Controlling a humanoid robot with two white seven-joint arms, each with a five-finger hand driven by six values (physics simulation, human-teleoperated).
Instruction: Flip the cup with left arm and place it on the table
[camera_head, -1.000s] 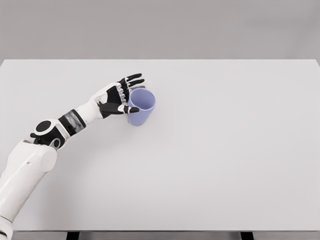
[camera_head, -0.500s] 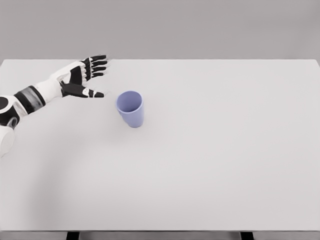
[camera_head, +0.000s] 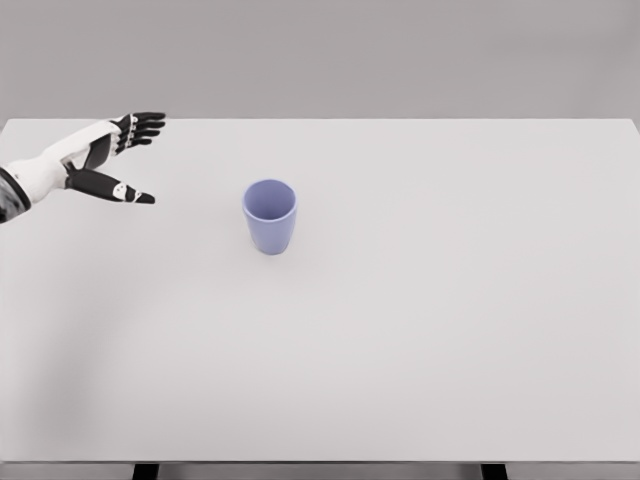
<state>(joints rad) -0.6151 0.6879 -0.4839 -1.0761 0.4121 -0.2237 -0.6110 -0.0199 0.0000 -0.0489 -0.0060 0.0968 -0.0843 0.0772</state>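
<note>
At the far left the left hand hangs over the bench, fingers spread wide, thumb apart, holding nothing. To its right, well apart from it, the blue cup stands upright, mouth up, left of the bench's middle. It looks light, stiff and smooth-walled, likely slippery; a grasp around the tapered side wall below the rim would suit it.
</note>
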